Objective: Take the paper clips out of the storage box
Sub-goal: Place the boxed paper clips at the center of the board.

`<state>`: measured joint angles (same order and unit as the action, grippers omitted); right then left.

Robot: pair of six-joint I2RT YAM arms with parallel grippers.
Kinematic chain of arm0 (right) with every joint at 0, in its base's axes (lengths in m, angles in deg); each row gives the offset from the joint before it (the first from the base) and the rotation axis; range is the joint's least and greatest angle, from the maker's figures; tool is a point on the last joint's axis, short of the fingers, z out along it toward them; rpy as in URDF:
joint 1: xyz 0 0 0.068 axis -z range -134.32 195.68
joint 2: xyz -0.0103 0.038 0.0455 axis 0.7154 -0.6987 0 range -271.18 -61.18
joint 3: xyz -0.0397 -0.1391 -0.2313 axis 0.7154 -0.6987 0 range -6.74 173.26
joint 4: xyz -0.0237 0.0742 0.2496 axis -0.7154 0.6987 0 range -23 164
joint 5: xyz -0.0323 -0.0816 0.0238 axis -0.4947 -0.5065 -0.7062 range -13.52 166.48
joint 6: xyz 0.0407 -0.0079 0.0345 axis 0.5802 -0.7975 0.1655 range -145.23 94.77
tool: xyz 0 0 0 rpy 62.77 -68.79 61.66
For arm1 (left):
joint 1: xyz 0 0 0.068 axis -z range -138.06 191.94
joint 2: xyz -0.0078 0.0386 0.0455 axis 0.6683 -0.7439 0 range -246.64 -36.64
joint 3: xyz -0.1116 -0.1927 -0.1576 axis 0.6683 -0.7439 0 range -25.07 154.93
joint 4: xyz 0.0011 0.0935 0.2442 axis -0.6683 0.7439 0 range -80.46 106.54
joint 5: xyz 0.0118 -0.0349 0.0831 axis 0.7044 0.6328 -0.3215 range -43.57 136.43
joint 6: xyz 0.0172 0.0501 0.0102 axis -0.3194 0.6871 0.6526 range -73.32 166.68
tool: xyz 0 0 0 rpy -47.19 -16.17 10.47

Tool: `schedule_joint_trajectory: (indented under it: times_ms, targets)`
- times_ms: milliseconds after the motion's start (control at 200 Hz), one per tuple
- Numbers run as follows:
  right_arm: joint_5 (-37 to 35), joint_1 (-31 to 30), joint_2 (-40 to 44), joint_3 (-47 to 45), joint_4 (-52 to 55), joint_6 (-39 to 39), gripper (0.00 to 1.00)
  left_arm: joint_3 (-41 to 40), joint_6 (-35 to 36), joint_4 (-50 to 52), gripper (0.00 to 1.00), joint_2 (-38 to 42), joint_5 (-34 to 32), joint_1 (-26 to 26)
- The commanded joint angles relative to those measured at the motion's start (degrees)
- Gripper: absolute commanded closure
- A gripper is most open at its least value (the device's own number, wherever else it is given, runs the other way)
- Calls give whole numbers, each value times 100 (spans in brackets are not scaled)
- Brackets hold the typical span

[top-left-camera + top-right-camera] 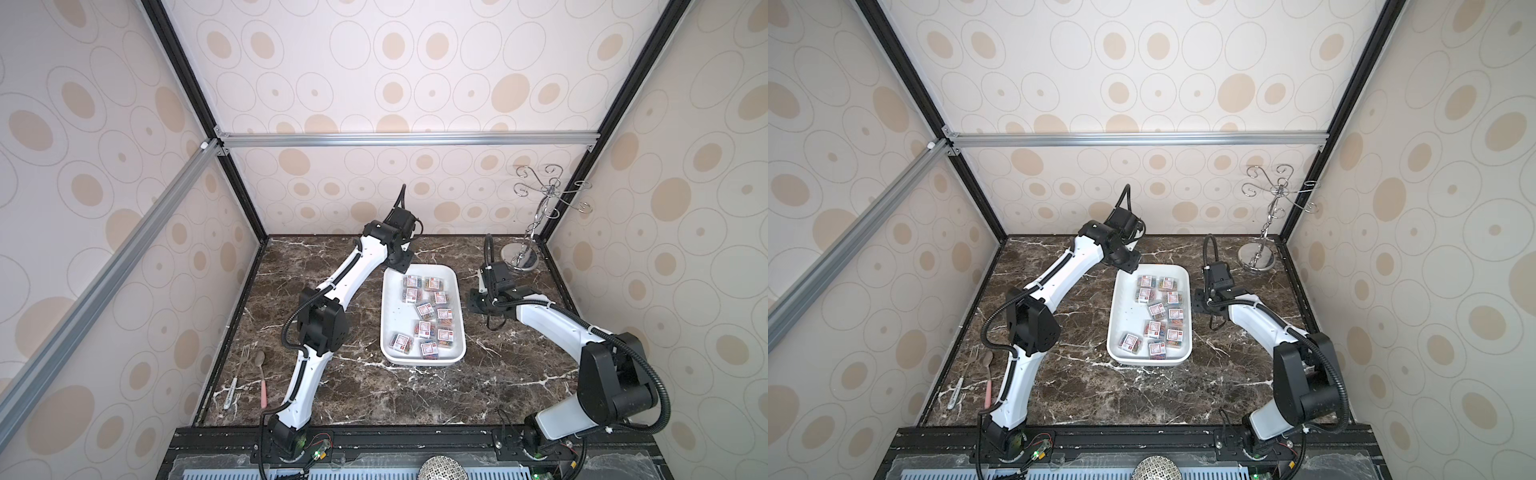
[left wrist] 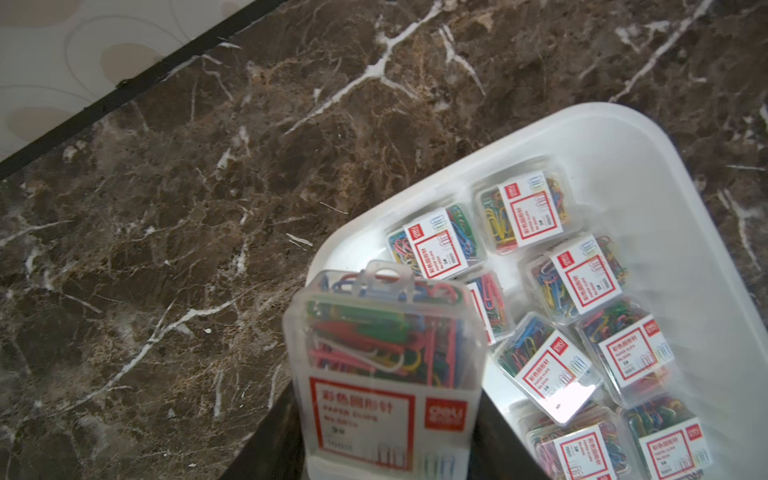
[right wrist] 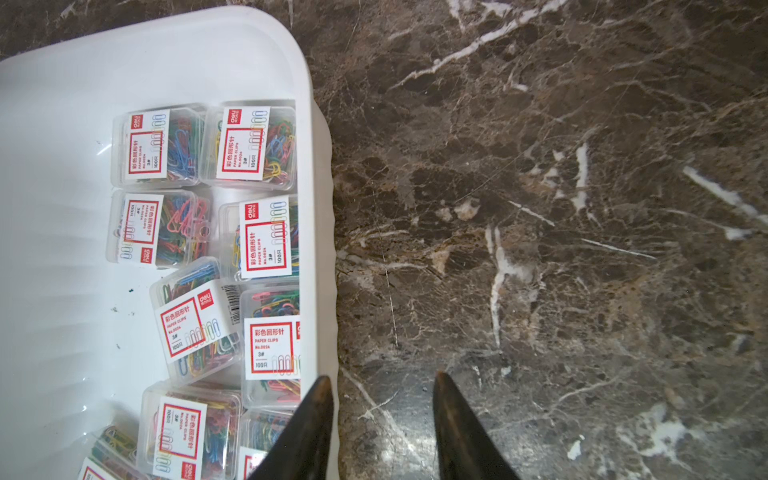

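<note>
The storage box (image 1: 390, 320) is a white shallow tray in mid-table, seen in both top views (image 1: 1121, 320). Several clear boxes of coloured paper clips (image 1: 424, 309) with white-and-red labels lie in it, mostly along its right side. My left gripper (image 2: 386, 436) is shut on one such paper clip box (image 2: 382, 357), held above the tray's far left corner (image 2: 332, 257). In a top view that gripper (image 1: 402, 262) hides the held box. My right gripper (image 3: 382, 378) is open and empty beside the tray's right rim (image 3: 320, 208), one fingertip (image 3: 322, 386) over the rim.
A chrome hook stand (image 1: 536, 220) rises at the back right corner. A white-handled fork (image 1: 243, 357) and a pink-handled spoon (image 1: 262, 376) lie at the table's left edge. Enclosure walls close in on three sides.
</note>
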<state>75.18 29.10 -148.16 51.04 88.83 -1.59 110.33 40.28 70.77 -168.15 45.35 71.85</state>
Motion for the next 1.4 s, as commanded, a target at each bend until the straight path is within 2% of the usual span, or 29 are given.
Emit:
schedule_joint_trajectory:
  times_ms: [0, 340, 815, 1040, 1195, 1321, 1396]
  targets:
    - [-55, 23, 125, -18, 118, -43, 58, 191, -63, 266, 57, -121, -226, -288]
    - [-114, 26, 125, 39, 199, -96, 58, -356, 67, 53, 57, -112, -456, -1190]
    - [-273, 189, 118, 6, 269, -140, 58, -2392, 614, -943, 57, 404, -542, -2306]
    - [-221, 199, 32, 87, 296, -123, 58, -3095, 804, -1174, 57, 735, -515, -2854]
    - [-120, 199, -11, 185, 333, -130, 58, -3140, 1008, -1166, 57, 776, -361, -3090]
    - [355, 183, -70, 230, 241, -252, 59, -3055, 1104, -1046, 59, 698, -367, -3268]
    - [385, 149, -86, 254, 221, -243, 59, -3049, 1147, -1047, 59, 646, -385, -3362]
